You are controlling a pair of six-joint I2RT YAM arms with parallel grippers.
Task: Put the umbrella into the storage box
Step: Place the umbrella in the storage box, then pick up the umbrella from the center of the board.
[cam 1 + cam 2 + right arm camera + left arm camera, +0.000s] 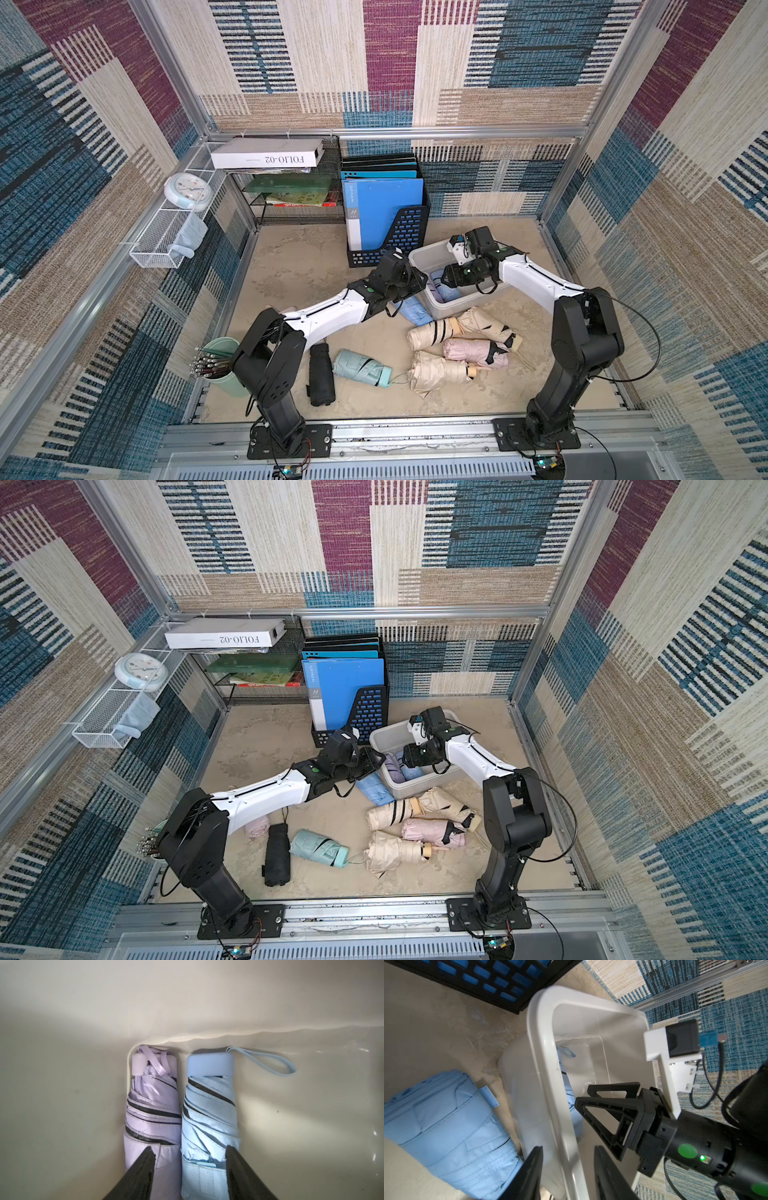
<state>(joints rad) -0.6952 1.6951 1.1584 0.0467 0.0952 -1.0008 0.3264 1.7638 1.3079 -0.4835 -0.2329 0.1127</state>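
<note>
The storage box (434,248), a light grey tub, stands on the floor by the black file holder. Inside it lie a lilac umbrella (153,1109) and a light blue umbrella (209,1109), side by side against the end wall. My right gripper (190,1152) hangs open just above them, one finger over the lilac one and the other at the blue one's outer edge. My left gripper (568,1148) is open astride the box's side wall (542,1064), with a gap showing at the inner finger. A larger blue umbrella (446,1126) lies on the floor outside that wall.
Several folded umbrellas lie in front of the box: beige (432,332), pink (473,349), beige (440,370), mint (361,368), black (321,374). The file holder (390,232) stands to the left of the box, a green pen cup (220,365) by the left arm's base, a white mesh basket (166,237) on the left wall.
</note>
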